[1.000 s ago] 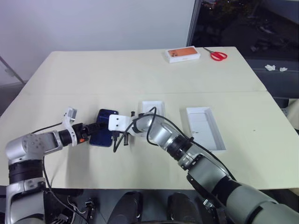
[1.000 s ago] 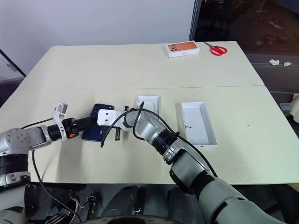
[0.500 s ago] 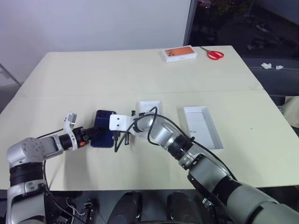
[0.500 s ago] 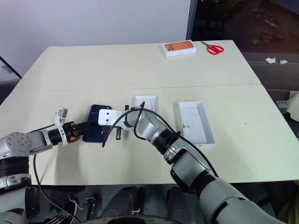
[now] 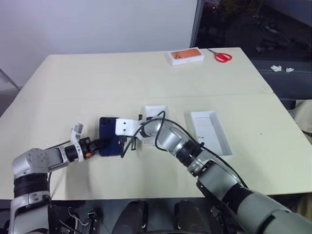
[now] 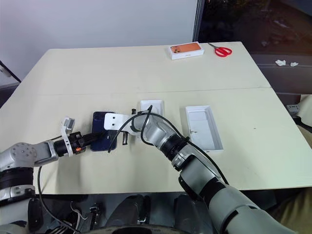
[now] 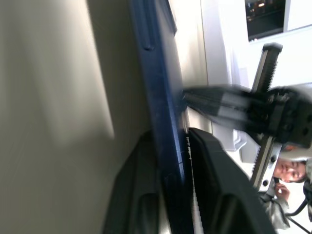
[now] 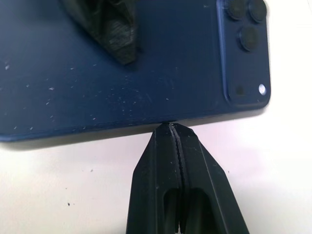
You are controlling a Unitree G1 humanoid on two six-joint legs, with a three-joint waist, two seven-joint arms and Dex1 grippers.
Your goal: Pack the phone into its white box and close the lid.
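Note:
The dark blue phone (image 5: 107, 138) lies back-up on the table, its camera cluster (image 8: 245, 29) at one corner. My left gripper (image 5: 103, 143) is closing on the phone's long left edge. One finger (image 7: 214, 185) lies on the back and the other finger (image 7: 139, 195) under the edge (image 7: 158, 87). My right gripper (image 8: 170, 126) is shut, its tip touching the phone's long right edge. The white box (image 5: 209, 131) lies open to the right. Another white rectangular piece (image 5: 157, 111) sits half hidden behind my right arm. I cannot tell whether it is the lid.
An orange-topped box (image 5: 186, 56) and red scissors (image 5: 223, 56) lie at the table's far right. A seam (image 5: 219, 95) crosses the tabletop between them and the white box. The table's front edge runs just below my left arm.
My left gripper's fingers are closing onto the phone's long left edge and the hand has eased slightly down. The right gripper has stayed at the phone's edge. The whole view has shifted a little.

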